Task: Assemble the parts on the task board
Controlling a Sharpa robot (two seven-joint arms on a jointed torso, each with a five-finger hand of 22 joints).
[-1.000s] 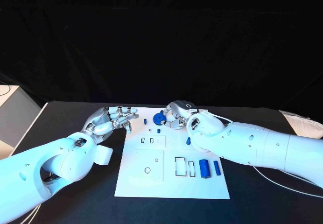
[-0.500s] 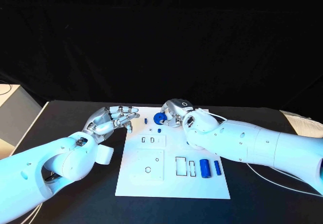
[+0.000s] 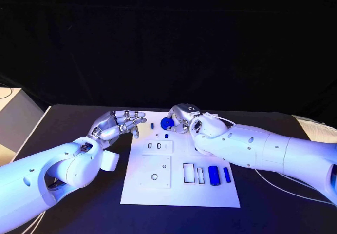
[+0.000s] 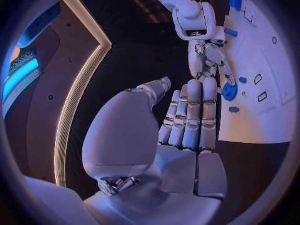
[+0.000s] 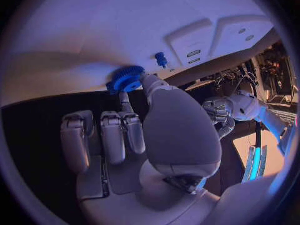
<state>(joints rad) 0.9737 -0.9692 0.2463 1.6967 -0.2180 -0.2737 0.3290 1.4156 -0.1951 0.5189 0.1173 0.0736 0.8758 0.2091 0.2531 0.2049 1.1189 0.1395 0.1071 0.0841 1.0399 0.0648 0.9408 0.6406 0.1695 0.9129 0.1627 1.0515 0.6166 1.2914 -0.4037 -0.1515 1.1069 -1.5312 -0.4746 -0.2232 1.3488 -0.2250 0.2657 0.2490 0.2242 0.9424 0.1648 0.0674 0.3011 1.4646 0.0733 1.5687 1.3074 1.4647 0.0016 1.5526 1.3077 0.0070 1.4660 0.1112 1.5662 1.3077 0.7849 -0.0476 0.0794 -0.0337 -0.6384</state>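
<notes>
Blue gear (image 5: 127, 78) at right hand (image 5: 134, 130) fingertips, far end of task board (image 3: 211, 192).

White rectangular task board (image 3: 179, 191): its far edge lies behind the silver right hand (image 3: 182, 118) in the head view. Toothed blue plastic gear (image 3: 167, 123): part of it is covered by that hand's fingers (image 5: 129, 126); whether they pinch it or merely touch it cannot be told. Small blue peg (image 3: 152, 126) near the silver left hand (image 3: 116, 125): too small for its shape to be made out. Left wrist view: the board is cut off by the circle's rim
</notes>
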